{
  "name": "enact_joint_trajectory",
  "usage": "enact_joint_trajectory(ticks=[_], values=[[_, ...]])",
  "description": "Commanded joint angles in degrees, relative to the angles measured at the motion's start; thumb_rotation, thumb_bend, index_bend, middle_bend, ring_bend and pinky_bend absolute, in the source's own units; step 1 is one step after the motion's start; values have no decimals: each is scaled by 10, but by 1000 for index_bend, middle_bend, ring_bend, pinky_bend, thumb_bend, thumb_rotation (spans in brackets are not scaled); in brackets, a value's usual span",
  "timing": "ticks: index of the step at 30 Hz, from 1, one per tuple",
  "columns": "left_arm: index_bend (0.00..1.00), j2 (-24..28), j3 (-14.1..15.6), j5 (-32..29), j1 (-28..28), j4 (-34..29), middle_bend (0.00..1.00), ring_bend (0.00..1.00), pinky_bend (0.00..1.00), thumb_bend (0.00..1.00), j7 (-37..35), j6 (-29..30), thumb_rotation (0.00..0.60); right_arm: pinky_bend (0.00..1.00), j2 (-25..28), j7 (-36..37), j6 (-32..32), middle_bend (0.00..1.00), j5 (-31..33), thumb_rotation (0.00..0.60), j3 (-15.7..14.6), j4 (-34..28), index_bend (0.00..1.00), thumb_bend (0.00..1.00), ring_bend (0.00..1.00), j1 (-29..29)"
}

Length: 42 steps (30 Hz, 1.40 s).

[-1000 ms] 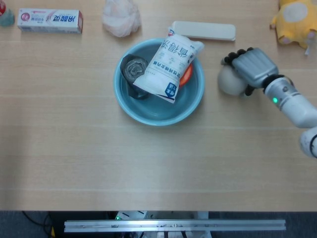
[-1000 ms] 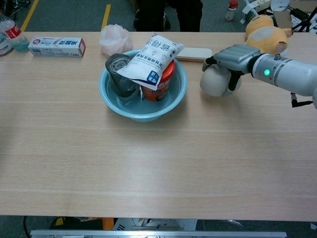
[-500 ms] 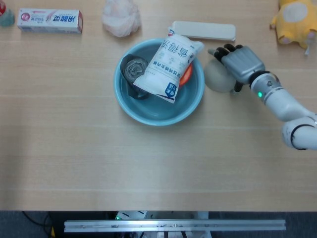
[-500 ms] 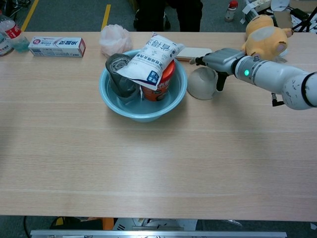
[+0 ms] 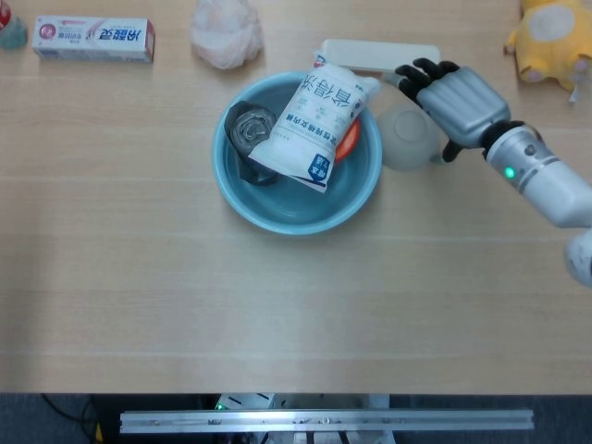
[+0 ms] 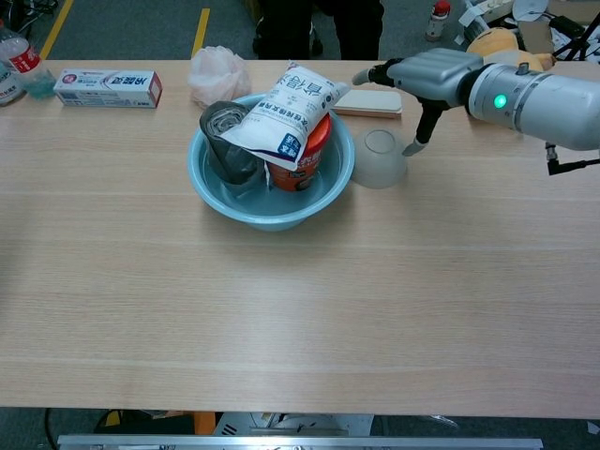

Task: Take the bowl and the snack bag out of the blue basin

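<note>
Bowl [image 5: 407, 138] sits upside down on the worktop [image 5: 296, 296], base up, just right of the blue basin [image 5: 296, 211] and touching or nearly touching its rim. Right hand [image 5: 457, 98] hovers over the bowl's far-right side, fingers spread and holding nothing; chest view shows the thumb [image 6: 419, 131] pointing down beside the bowl, contact unclear. Left hand not visible in either view.

Snack bag [image 5: 317, 125] is white, lying tilted across the basin, long axis running from near-left to far-right, top end poking over the far rim. Large Chinese characters, upside down in head view; a blue patch at its lower corner, not legible.

Under the bag, chest view shows an orange-red cup [image 6: 305, 155] with print, mostly hidden from the head camera. Crumpled grey foil pouch [image 5: 252, 134] stands in the basin's left side.

Behind the basin: flat beige case [image 5: 375, 56], crumpled plastic bag [image 5: 225, 33], toothpaste box [image 5: 92, 39] with Chinese lettering. Yellow plush toy [image 5: 550, 42] at far right.
</note>
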Motion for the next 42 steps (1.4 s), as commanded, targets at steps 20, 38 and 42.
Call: enact_joint_trajectory(ticks=[20, 38, 42], values=[[254, 8, 6, -14, 22, 1, 224, 214, 240, 257, -14, 16, 600, 173, -18, -35, -81, 89, 18, 600, 28, 5, 0, 13, 43, 132], [254, 7, 0, -25, 28, 14, 224, 214, 240, 256, -29, 18, 600, 173, -103, -85, -110, 131, 129, 600, 0, 113, 0, 13, 44, 228], [254, 7, -1, -26, 30, 18, 224, 214, 238, 256, -34, 19, 600, 174, -109, -98, -114, 172, 153, 600, -14, 121, 13, 19, 81, 250]])
